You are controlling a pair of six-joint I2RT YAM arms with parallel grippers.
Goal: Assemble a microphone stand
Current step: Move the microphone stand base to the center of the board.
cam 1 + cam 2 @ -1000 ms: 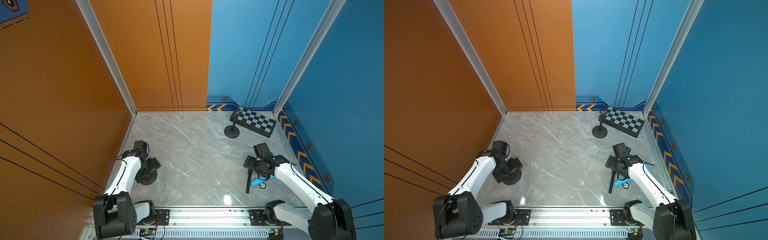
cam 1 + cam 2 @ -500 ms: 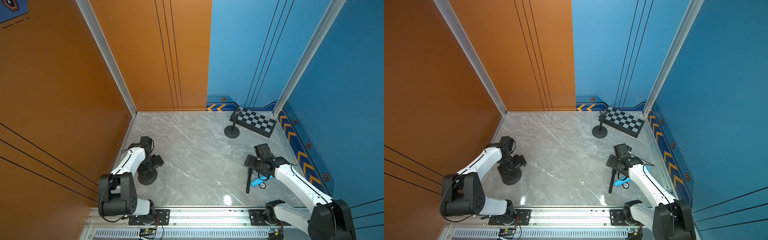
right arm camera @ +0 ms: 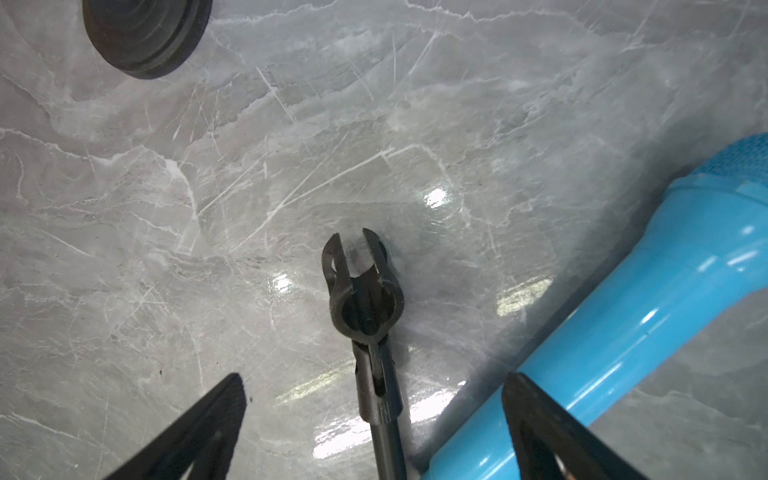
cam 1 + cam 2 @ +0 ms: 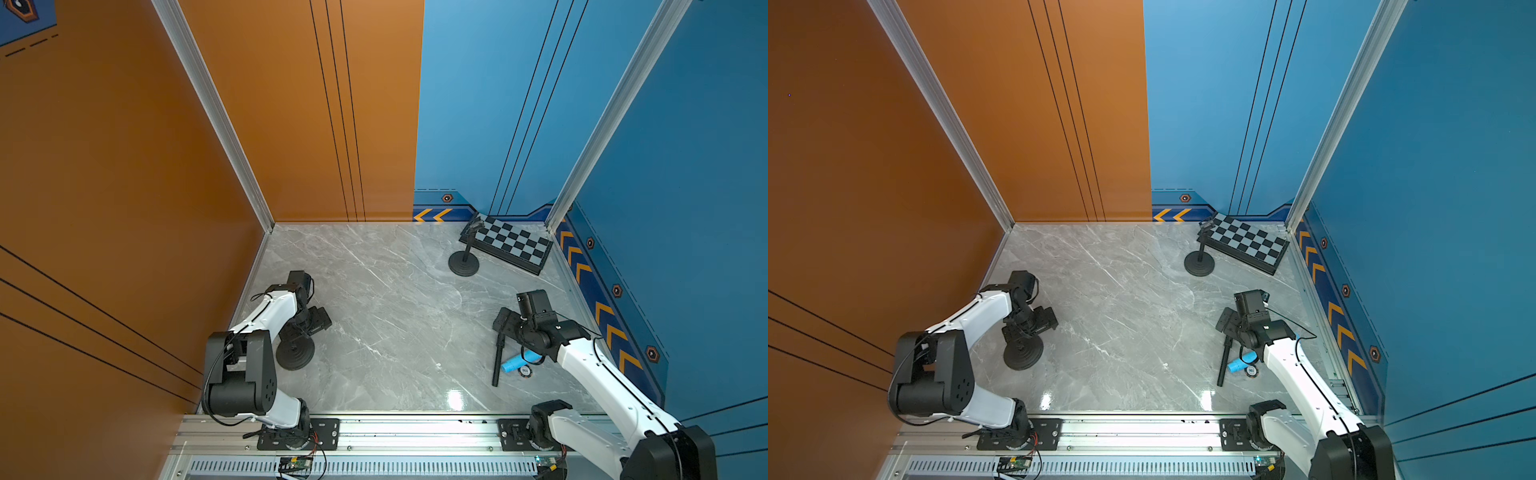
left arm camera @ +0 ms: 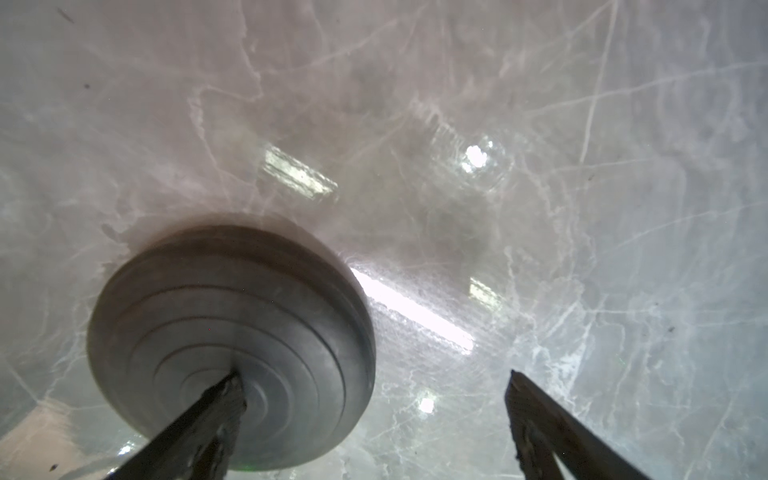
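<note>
Microphone stand pieces lie unjoined on the marble table [image 4: 395, 324]. The loose round base [image 4: 295, 353] sits at the near left. The pole [image 4: 497, 361], its clip end pointing far, lies flat at the near right with the blue microphone [image 4: 515, 363] just beside it on the right. Over the last second the left arm [image 4: 270, 311] has folded, its elbow swinging away from the near rail, while its hand has stayed above the base, which has not shifted. The left gripper [image 5: 374, 376] hangs open over that base and holds nothing; in the wrist view one finger crosses the hub and the other is out over bare marble. The right gripper [image 3: 374, 376] has hardly moved. Its jaws stand wide apart astride the pole just behind the clip, not yet closed on it. Judging from this, both arms are lining up their first grasps and no joining has begun. Counted: two arms; two round bases, one loose and one under the assembled stand [image 4: 464, 264] at the far right; one loose pole; one blue microphone; one small round disc [image 4: 525, 371] beside the microphone; one checkerboard [image 4: 513, 245] at the far right corner.
</note>
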